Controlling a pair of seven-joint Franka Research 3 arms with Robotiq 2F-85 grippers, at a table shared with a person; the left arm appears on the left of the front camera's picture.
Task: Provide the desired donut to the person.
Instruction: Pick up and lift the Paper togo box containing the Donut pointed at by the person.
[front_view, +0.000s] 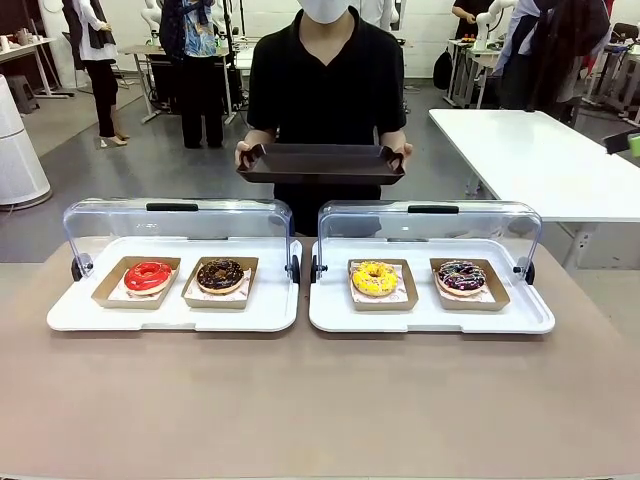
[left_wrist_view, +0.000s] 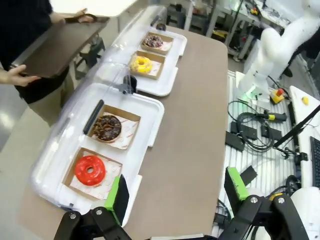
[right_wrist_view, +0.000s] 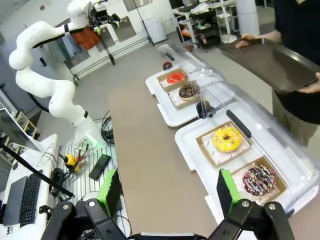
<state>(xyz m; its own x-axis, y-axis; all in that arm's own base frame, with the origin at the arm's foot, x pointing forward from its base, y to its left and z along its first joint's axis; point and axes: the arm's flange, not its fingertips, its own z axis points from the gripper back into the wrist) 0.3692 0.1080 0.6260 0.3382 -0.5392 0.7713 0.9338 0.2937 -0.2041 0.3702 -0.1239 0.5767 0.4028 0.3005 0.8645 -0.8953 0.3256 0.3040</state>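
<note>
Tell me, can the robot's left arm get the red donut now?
Probably yes. The clear lid is tipped back behind the red donut, nothing covers it, and the open left gripper hovers close by.

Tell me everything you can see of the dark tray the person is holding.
The tray is dark brown, rectangular and shallow, with a low flared rim; it looks like matte plastic. The person holds it roughly level at waist height, hands gripping its two short ends, thumbs over the rim. It hangs beyond the far edge of the table, behind the donut cases. The wrist views show its surface bare.
</note>
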